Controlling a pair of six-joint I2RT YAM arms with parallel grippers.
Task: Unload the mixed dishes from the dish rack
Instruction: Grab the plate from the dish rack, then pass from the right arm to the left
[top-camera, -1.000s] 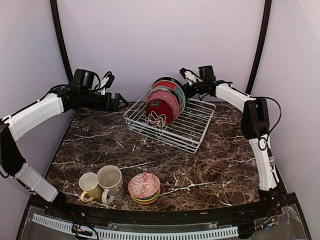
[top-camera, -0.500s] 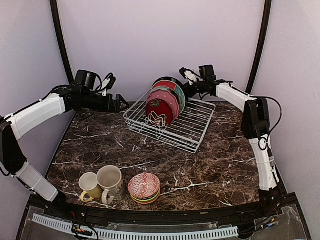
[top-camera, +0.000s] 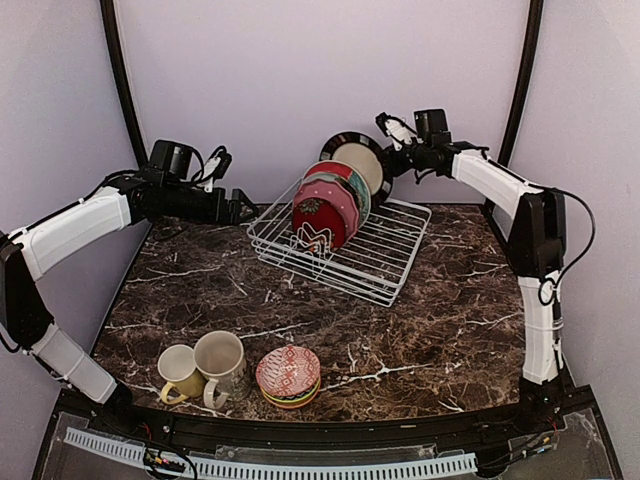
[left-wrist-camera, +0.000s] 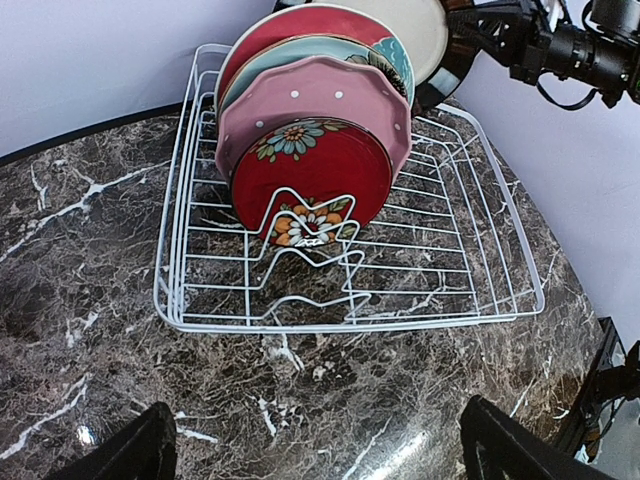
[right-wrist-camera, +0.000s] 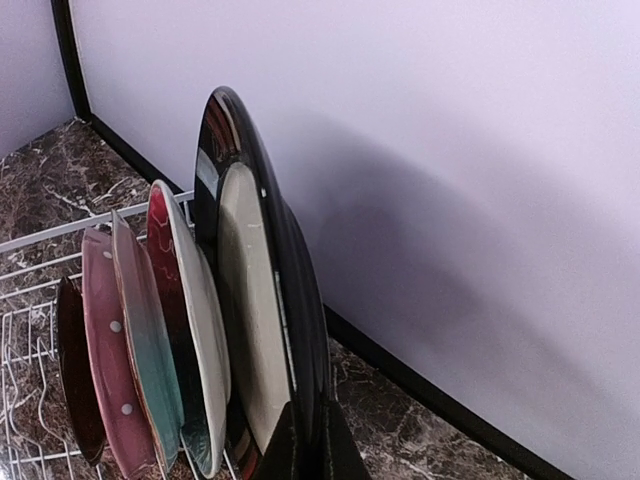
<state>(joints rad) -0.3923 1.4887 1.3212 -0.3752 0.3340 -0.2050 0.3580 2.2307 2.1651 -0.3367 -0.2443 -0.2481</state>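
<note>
Right hand (top-camera: 397, 160) is closed on the far-right rim of a black-rimmed cream plate (top-camera: 362, 165). In the wrist view its fingers pinch the dark edge from behind. That plate is the rearmost of the row and stands on edge, higher than its neighbours, above the far side of the dish rack (top-camera: 385, 265) and close to the back wall. I judge the step in hand to be drawing this plate up and out of its slot. Four more plates stand upright in the rack in front of it: a small red plate (left-wrist-camera: 315, 180) nearest, then a pink plate (left-wrist-camera: 330, 90), a pale-green plate (left-wrist-camera: 392, 62) and a red-rimmed plate (left-wrist-camera: 262, 40). Left hand (top-camera: 240, 207) hangs wide open and empty just left of the rack's far-left corner, aimed across it. A yellow mug (top-camera: 178, 372), a beige mug (top-camera: 220, 360) and the stacked bowls (top-camera: 288, 376) sit on the near left of the counter (top-camera: 430, 330), so the unloading looks roughly half done. The next move probably calls for lifting the plate straight up until its lower edge clears the prongs and the red-rimmed plate beside it. It can then swing right or near toward bare counter and tip flat before release. The rim pinch is narrow, so the plate could swivel in the fingers if it is turned quickly.
</note>
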